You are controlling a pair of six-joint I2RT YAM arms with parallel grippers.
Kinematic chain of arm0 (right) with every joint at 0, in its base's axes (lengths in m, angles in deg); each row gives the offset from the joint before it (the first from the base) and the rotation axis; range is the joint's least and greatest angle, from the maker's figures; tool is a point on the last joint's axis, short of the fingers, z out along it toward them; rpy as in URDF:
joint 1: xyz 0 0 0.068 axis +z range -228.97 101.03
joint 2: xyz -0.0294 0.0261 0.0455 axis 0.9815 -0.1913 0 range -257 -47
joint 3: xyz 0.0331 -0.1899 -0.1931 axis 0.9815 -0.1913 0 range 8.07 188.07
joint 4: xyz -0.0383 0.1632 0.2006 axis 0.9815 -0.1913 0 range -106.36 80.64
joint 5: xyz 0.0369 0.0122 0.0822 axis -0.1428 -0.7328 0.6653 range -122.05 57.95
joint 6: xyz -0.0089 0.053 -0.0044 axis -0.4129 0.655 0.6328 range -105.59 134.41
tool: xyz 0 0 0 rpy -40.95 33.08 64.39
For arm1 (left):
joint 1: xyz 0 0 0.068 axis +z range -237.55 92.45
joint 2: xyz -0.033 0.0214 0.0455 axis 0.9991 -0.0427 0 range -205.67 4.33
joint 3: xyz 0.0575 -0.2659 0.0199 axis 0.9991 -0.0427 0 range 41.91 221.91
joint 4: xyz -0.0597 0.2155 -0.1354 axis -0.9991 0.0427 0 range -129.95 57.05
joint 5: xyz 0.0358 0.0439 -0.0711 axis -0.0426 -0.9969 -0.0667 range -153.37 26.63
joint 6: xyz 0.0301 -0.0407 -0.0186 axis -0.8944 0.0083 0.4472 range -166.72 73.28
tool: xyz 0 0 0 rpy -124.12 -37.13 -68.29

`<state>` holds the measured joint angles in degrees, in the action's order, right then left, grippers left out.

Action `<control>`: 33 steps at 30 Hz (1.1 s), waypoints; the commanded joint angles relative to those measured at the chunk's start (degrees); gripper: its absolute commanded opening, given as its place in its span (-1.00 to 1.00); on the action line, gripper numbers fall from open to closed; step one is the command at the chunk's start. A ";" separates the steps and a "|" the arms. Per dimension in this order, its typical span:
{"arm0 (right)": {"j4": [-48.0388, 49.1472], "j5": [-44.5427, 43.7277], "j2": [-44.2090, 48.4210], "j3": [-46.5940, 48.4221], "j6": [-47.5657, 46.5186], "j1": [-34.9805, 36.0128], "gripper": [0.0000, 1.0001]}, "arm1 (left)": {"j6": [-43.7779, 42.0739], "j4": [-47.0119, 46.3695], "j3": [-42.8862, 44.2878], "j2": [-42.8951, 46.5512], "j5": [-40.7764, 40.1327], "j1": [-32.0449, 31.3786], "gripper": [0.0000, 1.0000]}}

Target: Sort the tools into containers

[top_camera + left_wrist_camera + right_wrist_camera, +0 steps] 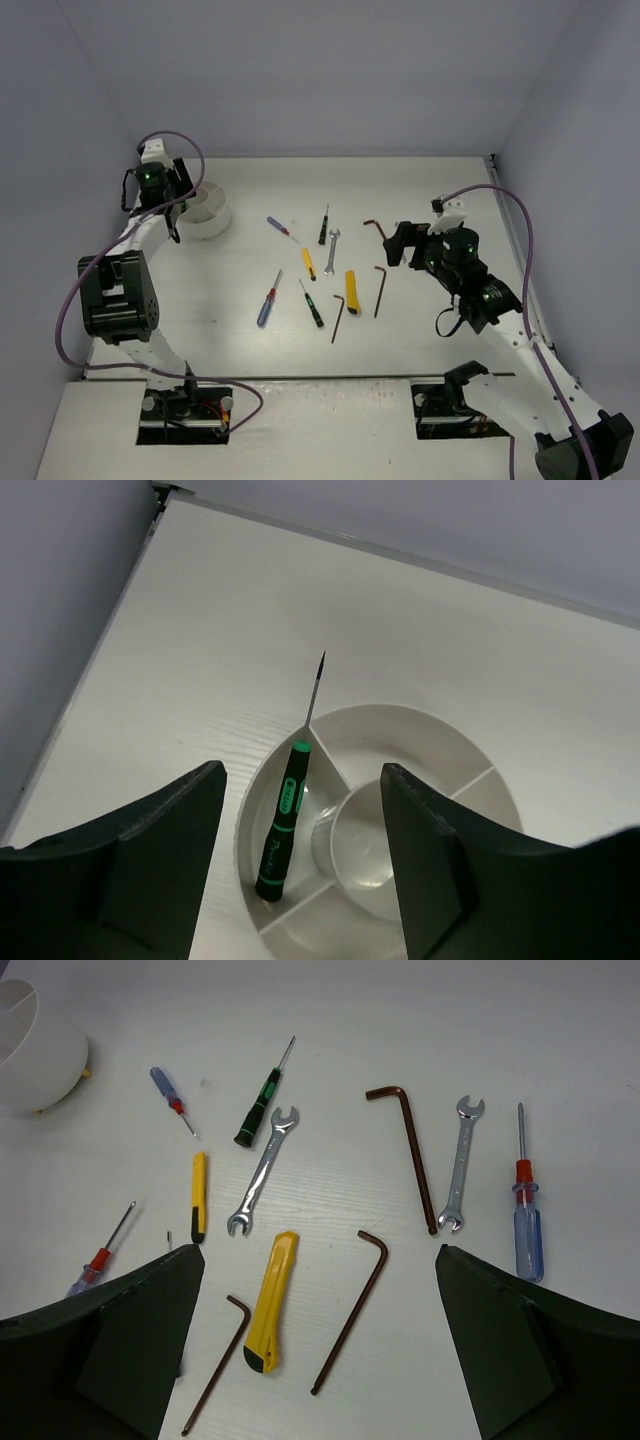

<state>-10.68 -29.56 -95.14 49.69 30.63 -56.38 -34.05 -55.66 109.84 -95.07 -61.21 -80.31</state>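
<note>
The white cup (300, 730) has a round middle well and divided outer compartments. One green-black screwdriver (283, 820) leans in its left compartment, tip up over the rim. My left gripper (302, 775) hovers open above the cup (208, 213), holding nothing. The other tools lie loose mid-table: two yellow knives (270, 1302), three dark hex keys (350, 1310), two silver wrenches (262, 1170), and several screwdrivers, among them a green-black one (260, 1105). My right gripper (320, 1260) stands open above the knives and hex keys, empty (396, 244).
The table's back wall and left wall run close behind the cup. A blue-handled screwdriver (528, 1230) lies at the far right of the spread, another (268, 300) at its near left. The left arm's purple cable (70, 300) loops beside its base.
</note>
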 commanded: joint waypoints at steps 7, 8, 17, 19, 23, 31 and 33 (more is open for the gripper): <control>2.86 -0.84 -0.59 0.65 -0.41 0.44 1.00 | 13.02 29.98 6.50 21.00 -12.63 -13.89 0.19; 2.82 -1.25 -0.73 0.65 -0.32 0.44 1.00 | 15.15 36.16 7.46 21.86 -14.52 -17.55 0.19; 2.48 -1.08 -1.09 0.67 0.64 0.44 1.00 | 40.32 46.13 -0.26 20.77 -14.82 -41.62 0.19; 2.46 -1.09 -1.08 0.35 0.93 0.44 1.00 | 43.67 46.06 -0.30 17.29 -14.54 -45.53 0.19; 2.38 -1.08 -1.00 -0.10 1.09 0.44 1.00 | 48.62 46.12 2.45 7.09 -10.27 -49.28 0.19; 2.10 -0.20 0.48 -1.33 1.26 0.44 1.00 | 55.60 45.93 3.94 -3.63 -5.59 -51.96 0.11; 2.09 -0.13 0.59 -1.53 1.33 0.42 1.00 | 56.28 45.94 4.29 -4.66 -5.17 -52.63 0.08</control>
<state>-11.12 -29.68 -95.49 48.16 31.16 -56.38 17.11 -9.50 111.00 -100.07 -68.23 -131.71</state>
